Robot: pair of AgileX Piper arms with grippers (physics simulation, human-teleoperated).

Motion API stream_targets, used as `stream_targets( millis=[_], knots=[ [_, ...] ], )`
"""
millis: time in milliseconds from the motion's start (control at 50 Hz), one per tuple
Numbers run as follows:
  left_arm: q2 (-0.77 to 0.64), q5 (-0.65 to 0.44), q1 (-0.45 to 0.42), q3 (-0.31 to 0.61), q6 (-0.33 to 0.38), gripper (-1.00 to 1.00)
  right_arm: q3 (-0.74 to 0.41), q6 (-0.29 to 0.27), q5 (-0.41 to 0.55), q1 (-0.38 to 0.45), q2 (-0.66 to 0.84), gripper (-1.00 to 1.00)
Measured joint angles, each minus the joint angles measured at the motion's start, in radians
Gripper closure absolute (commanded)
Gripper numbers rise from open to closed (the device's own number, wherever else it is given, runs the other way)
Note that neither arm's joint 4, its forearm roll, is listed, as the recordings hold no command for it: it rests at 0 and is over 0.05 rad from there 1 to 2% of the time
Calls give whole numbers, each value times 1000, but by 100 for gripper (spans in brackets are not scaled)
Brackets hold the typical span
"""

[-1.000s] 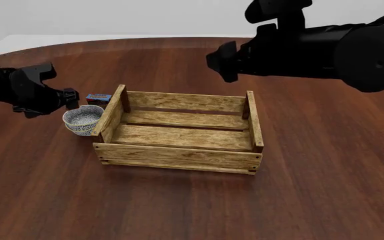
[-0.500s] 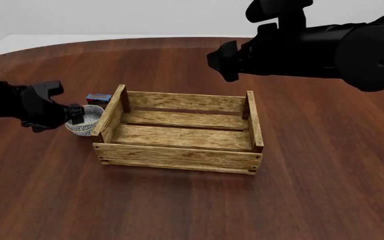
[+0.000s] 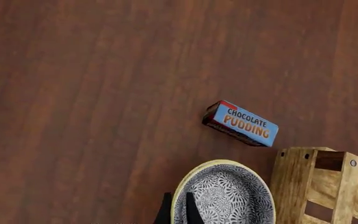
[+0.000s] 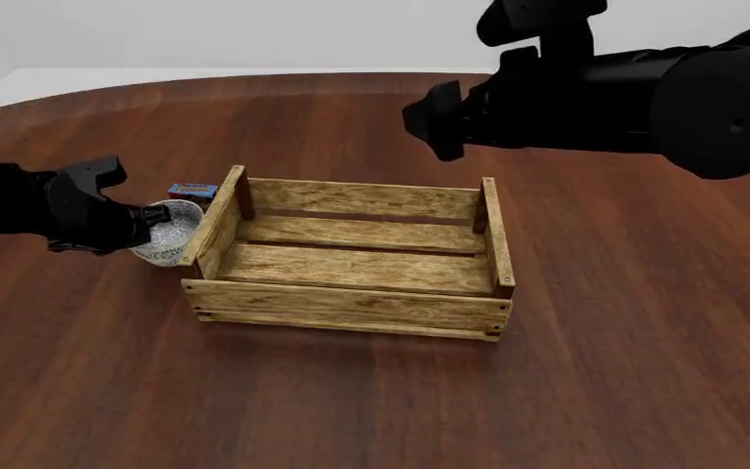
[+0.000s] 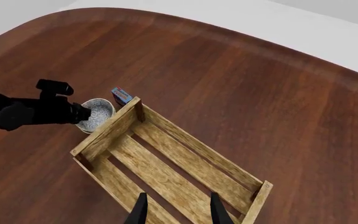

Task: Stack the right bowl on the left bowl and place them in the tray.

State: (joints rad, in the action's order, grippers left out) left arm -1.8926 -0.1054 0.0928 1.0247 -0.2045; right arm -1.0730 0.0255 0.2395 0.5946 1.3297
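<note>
The stacked bowls (image 4: 167, 234) sit on the table (image 4: 89, 371) just outside the tray (image 4: 349, 264), near its left end board – any swing on lifting could knock them against that board or the pudding box (image 3: 241, 123) nearby. The left gripper (image 3: 177, 212) straddles the bowl's rim, one finger inside, one outside; whether it is clamped I cannot tell. The right gripper (image 5: 174, 207) hangs open above the tray – empty.

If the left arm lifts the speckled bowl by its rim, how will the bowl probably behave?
The speckled bowl looks rigid and glazed, so it will probably keep its shape but may slip. The left gripper straddles one side of the rim only, so the bowl may tilt when lifted. It sits close beside the tray, so swinging could knock the wood.
</note>
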Motion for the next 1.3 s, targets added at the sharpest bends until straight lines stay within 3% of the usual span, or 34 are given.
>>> stream_targets(
  millis=[820,1300],
  knots=[
    [222,-142,33,18,-11,100,5,-1,5,-5,-24,-100],
    [357,-243,-23,78,-35,100,8,2,19,-17,-66,-100]
  ],
)
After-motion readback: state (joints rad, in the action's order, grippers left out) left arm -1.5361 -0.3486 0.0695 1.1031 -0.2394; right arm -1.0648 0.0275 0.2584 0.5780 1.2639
